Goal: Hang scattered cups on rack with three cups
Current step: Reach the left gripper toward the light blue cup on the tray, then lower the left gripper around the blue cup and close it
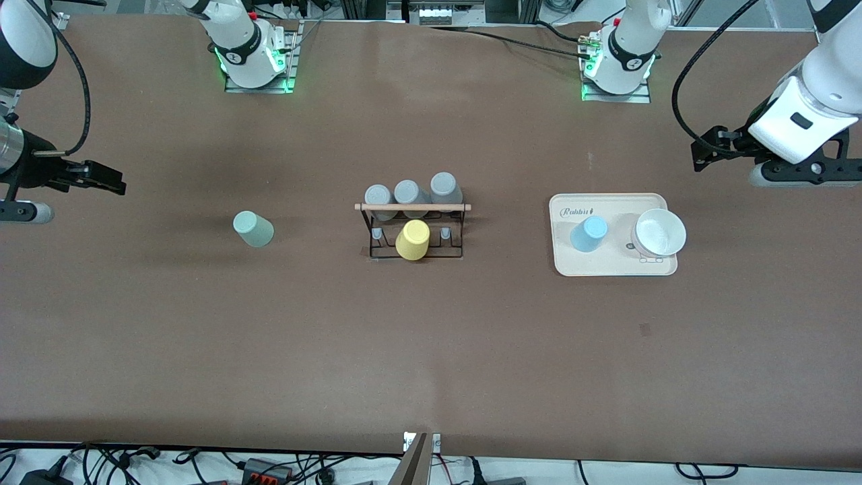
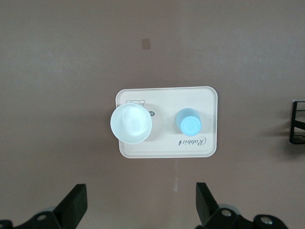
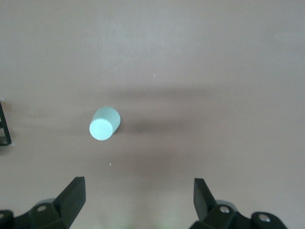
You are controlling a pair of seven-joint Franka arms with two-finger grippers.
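Green cup (image 1: pixel 253 229) is seen upside down on the bare surface, toward the right arm's end; blue cup (image 1: pixel 588 234) inverted on a tray (image 1: pixel 609 268) beside a white bowl (image 1: pixel 660 232). Rack (image 1: pixel 413 229) stands between them, one front peg taken by a yellow cup (image 1: pixel 413 240).

Right gripper (image 3: pixel 138 200) and left gripper (image 2: pixel 141 206) are held high, jaws apart, nothing held.

Cups are judged light, stiff, smooth plastic — best pinched across the tapered wall.

I'm seeing a sage-green cup (image 1: pixel 253 229), a light blue cup (image 1: pixel 589 234) on a cream tray (image 1: pixel 609 266), a yellow cup (image 1: pixel 413 240), grey cups (image 1: pixel 411 195) and a white bowl (image 1: pixel 660 232).
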